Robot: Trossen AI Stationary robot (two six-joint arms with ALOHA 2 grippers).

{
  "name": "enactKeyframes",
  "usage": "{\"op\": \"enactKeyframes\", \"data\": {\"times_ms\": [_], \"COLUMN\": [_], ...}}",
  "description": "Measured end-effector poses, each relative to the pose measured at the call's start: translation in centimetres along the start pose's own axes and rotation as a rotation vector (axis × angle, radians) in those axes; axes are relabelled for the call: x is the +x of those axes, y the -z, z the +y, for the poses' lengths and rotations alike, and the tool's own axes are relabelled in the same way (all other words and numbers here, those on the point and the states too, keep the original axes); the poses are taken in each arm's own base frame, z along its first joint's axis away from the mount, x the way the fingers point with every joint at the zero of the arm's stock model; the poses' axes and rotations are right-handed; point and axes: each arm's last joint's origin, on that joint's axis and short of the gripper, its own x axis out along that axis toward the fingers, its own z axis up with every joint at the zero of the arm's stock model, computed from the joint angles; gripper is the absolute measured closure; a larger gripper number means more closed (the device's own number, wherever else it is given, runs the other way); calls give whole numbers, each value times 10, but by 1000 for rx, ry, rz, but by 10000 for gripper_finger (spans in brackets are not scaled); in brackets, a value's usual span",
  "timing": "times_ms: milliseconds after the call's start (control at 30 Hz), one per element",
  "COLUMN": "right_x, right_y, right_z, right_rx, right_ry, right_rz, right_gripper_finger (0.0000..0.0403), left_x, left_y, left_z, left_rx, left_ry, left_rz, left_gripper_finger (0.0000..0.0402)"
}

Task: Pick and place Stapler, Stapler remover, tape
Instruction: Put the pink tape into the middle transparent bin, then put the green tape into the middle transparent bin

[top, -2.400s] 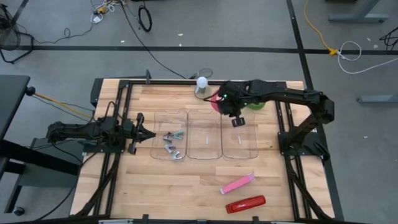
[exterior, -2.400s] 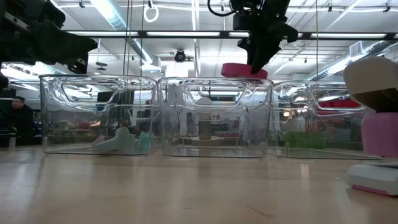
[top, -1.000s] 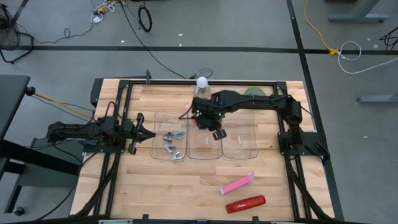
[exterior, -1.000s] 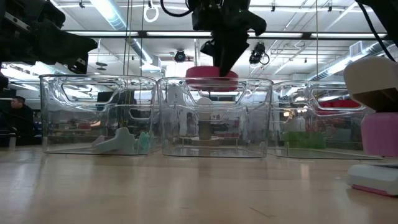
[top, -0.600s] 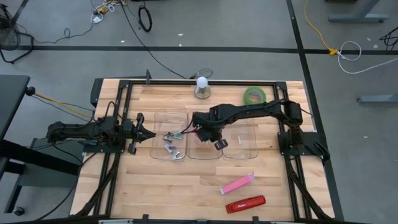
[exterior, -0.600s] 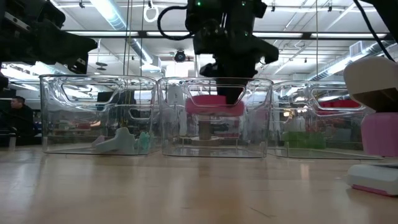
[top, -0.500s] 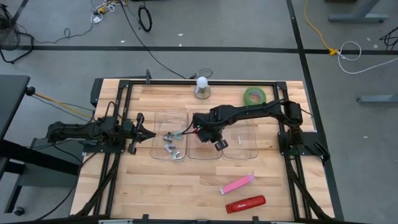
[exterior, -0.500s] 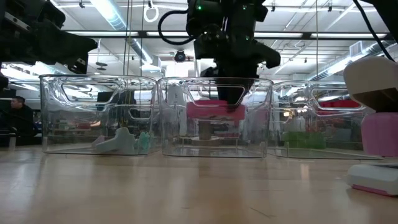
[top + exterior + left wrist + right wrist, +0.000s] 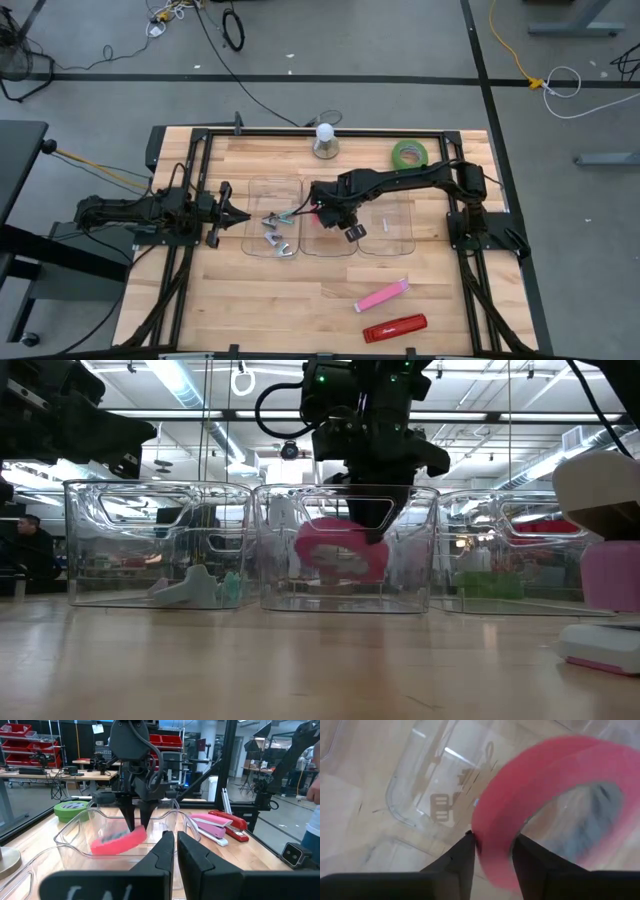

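1 pink tape ring [image 9: 340, 555] hangs tilted inside the middle bin [image 9: 275, 550], its wall between the right end effector [image 9: 492, 845] fingers; gripped or freed, I cannot tell. Light, stiff, slick: pinch the wall. Left end effector [image 9: 222, 212] waits clenched.

the pink tape roll [image 9: 342, 550] has sunk lower into the middle bin [image 9: 345, 600], now tilted.

right gripper [image 9: 330, 216] over middle clear bin [image 9: 329, 247], green tape [image 9: 408, 154] near table's far edge, left arm [image 9: 150, 215] resting

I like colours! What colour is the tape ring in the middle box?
Pink-red tape ring; right wrist view.
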Motion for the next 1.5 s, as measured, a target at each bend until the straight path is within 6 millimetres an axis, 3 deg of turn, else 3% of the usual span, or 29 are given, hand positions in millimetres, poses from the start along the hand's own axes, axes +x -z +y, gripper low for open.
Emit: {"op": "enactKeyframes", "data": {"times_ms": [367, 633, 867, 1133, 1500], "right_x": [0, -2, -31, -69, -90], "right_y": [-2, -2, 2, 20, 46], "right_z": [-1, -2, -4, -18, -41], "right_rx": [26, 29, 45, 167, 331], "right_ry": [13, 16, 62, 152, 213], "right_rz": [-22, -26, -101, -169, -182], "right_gripper_finger": [187, 159, 161, 163, 163], "left_x": [0, 0, 0, 0, 0], "left_y": [0, 0, 0, 0, 0], "left_z": [0, 0, 0, 0, 0], "left_rx": [0, 0, 0, 0, 0], "left_ry": [0, 0, 0, 0, 0], "left_rz": [0, 0, 0, 0, 0], "left_gripper_finger": [376, 376, 376, 376, 376]}}
